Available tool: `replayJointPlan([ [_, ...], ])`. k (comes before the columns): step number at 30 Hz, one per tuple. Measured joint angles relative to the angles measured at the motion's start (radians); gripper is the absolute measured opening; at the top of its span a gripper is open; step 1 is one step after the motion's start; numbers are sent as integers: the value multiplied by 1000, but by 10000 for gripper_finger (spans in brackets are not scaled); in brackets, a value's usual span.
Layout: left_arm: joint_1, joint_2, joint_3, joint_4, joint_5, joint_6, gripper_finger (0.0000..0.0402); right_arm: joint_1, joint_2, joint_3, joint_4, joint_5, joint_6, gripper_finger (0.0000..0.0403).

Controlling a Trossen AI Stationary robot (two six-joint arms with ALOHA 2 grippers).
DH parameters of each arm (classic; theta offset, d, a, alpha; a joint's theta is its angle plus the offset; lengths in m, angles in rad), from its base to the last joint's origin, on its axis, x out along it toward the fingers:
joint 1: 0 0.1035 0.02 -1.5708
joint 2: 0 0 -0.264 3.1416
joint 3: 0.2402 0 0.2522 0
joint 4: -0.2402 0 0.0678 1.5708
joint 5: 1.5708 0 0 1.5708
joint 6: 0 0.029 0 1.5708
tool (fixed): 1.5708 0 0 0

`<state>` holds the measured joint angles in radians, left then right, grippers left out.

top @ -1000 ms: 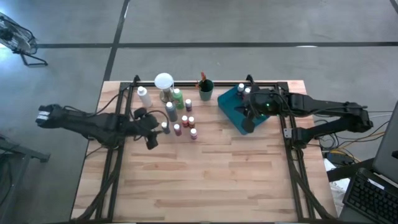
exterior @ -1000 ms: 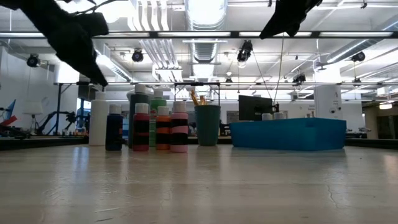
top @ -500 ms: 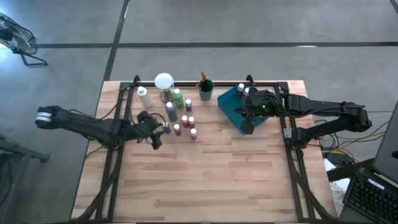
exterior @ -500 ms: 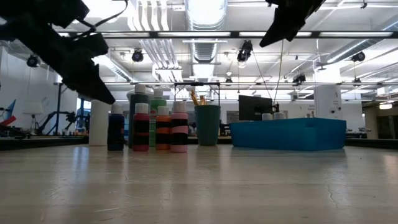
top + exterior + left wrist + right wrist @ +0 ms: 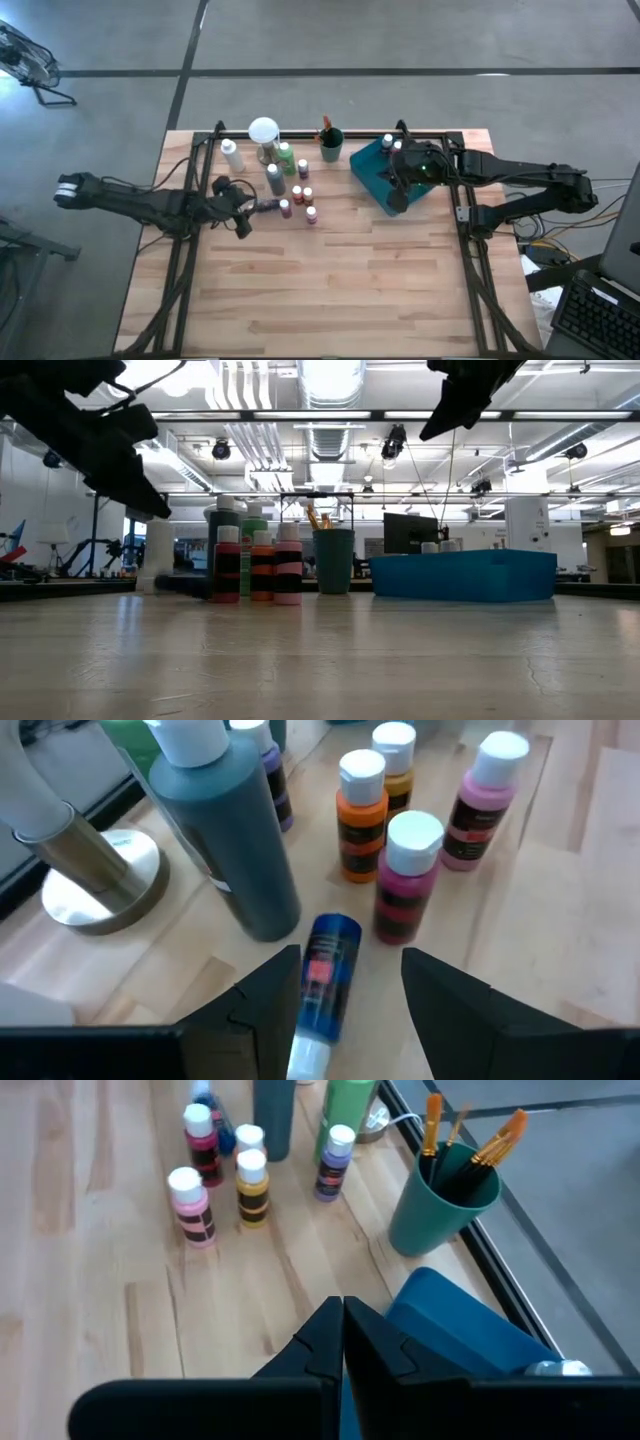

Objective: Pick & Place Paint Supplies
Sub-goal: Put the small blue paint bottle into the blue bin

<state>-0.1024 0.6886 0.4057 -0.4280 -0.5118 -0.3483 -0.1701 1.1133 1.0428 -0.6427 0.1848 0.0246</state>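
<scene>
A small blue paint bottle (image 5: 325, 975) lies on its side on the table, white cap toward my left gripper (image 5: 345, 1010). That gripper is open, above the bottle, at the left of the bottle cluster (image 5: 250, 212). Beyond it stand small white-capped bottles: red (image 5: 408, 875), orange (image 5: 360, 815), pink (image 5: 487, 785). A tall dark teal bottle (image 5: 235, 840) stands beside them. My right gripper (image 5: 343, 1340) is shut on nothing, above the teal tray (image 5: 385, 180). Brushes stick up from a green cup (image 5: 440, 1195). My left gripper comes slanting down from the table's left, its fingers well above the fallen blue bottle. Both fingers stand clear of it.
A round white-topped object on a metal base (image 5: 95, 885) stands at the far edge, left of the tall bottles. A white bottle (image 5: 232, 155) stands at the far left. The near half of the wooden table (image 5: 330, 290) is bare.
My left gripper has sunk toward the table at the left of the bottle cluster. The blue bottle, which stood upright, has tipped over and now lies on its side.
</scene>
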Motion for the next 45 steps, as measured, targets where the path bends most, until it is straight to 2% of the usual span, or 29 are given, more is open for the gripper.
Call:
replayJointPlan([
  [16, 0, 9, 8, -18, -11, 26, 181, -7, 0, 0, 19, 1, 2, 8],
  [19, 0, 8, 16, -25, -3, -9, 181, -7, -2, 0, 19, 1, 3, 8],
  [22, -1, 10, 16, -120, 54, -77, 181, -7, -7, 0, 7, -2, 18, 8],
  [24, -1, 21, 15, -182, 47, -94, 181, -7, -7, -1, 5, -1, 13, 8],
  [27, 12, 57, 22, -168, 1, -59, 184, -14, 0, -3, 42, -2, -19, 8],
  [32, 30, 159, 36, -170, 35, -41, 198, -14, 0, -3, 58, -2, -24, 8],
  [38, 74, 274, 36, -152, 78, -40, 234, -14, 0, -3, 74, -2, -33, 8],
  [45, 144, 347, 105, -100, 102, 122, 269, -14, 0, -3, 76, -2, -35, 8],
])
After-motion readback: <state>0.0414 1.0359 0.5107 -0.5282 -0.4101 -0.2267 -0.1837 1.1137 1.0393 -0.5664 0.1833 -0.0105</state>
